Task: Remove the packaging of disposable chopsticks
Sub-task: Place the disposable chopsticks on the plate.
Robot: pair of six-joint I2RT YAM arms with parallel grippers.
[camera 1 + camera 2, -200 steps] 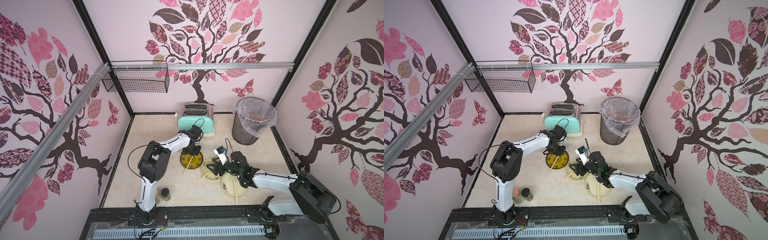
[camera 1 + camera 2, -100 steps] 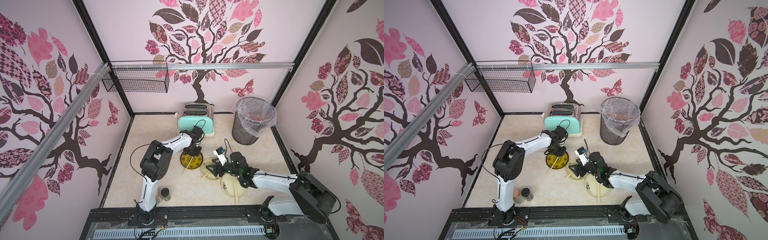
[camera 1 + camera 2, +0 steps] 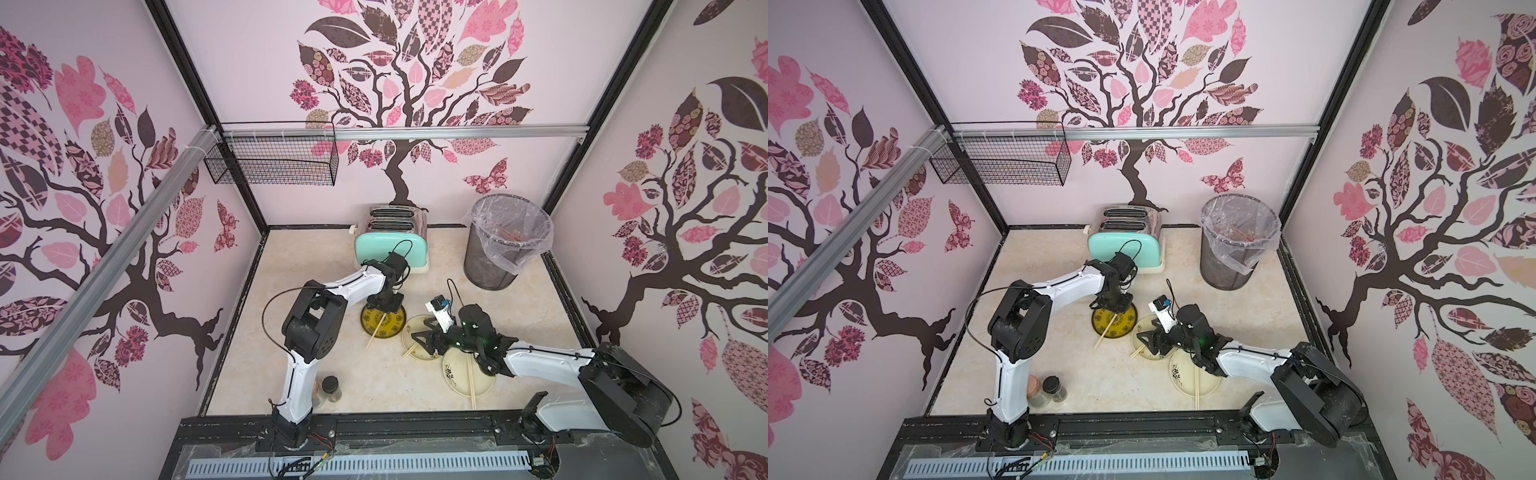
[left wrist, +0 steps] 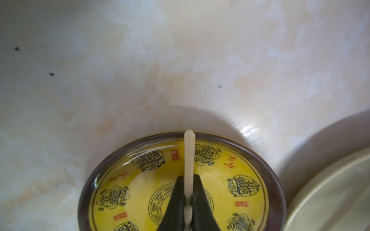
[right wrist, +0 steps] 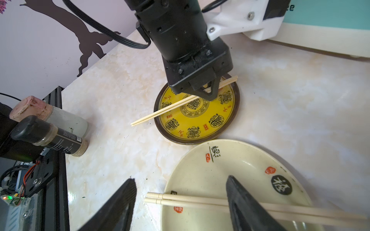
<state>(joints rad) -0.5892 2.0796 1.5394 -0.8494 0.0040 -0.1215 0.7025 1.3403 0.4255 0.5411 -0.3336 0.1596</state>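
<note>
One chopstick pair, gripped by left pincer

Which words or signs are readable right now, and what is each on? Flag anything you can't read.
"福": white on a black disc, on the cream plate.
Brush character and red seals, same plate: not legible.
Yellow plate: black medallions, red characters, too ornate to read.
"e": end of a cut-off word on the toaster.
Dark jar label: too small.
</note>
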